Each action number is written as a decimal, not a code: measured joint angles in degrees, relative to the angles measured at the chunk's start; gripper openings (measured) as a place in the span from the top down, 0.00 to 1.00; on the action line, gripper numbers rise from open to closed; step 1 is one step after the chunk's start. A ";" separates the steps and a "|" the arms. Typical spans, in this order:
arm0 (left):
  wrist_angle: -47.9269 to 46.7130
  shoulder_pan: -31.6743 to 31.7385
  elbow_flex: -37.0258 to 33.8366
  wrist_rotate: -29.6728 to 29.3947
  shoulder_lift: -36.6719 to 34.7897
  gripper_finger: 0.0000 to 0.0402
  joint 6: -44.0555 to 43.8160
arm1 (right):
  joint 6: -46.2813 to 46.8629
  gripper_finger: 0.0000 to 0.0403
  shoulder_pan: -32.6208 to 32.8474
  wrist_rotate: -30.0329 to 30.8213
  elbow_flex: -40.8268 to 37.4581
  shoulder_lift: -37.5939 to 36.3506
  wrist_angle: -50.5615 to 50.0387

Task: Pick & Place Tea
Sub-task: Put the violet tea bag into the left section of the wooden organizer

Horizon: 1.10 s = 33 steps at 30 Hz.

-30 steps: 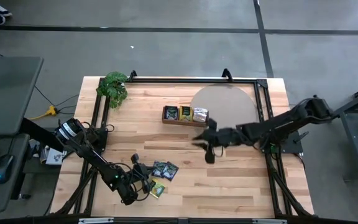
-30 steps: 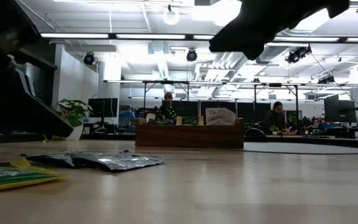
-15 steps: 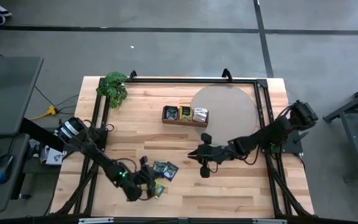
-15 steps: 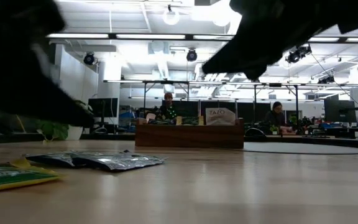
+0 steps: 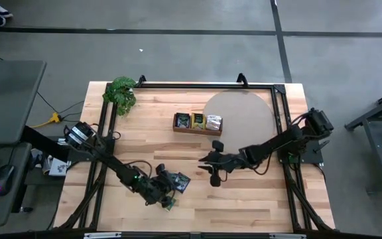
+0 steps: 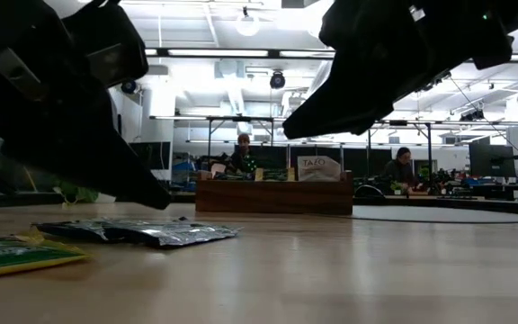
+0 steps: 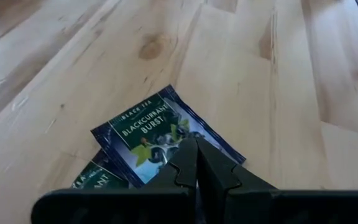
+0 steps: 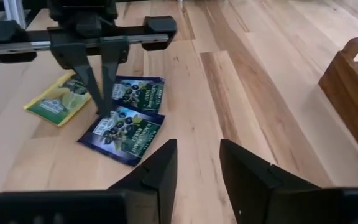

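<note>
— with its fingers pressed together, the left claw [image 8: 102, 106] has its tips just above a dark blue tea sachet [image 8: 123, 131].
— and the right claw [image 8: 194, 168]?
— fingers apart, nothing held, hovering near, probably lining up the pick. two more sachets [image 8: 59, 99] lie just beside; the wooden tray [image 5: 197, 123] sits well apart.

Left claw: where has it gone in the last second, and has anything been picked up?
The left claw, shut, has swung over from beside the loose sachets to just above them; its tips now hover over the edge of a dark blue blackcurrant sachet, nothing lifted. The right claw drew back from near the wooden tray toward the sachets, fingers apart, empty. The sachets, including the yellow-green sachet, and the tray have not moved.
</note>
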 joint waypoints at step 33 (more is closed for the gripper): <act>-4.67 0.02 0.31 2.23 4.33 1.00 -7.24 | 18.10 0.71 -1.70 -10.89 0.00 0.04 0.76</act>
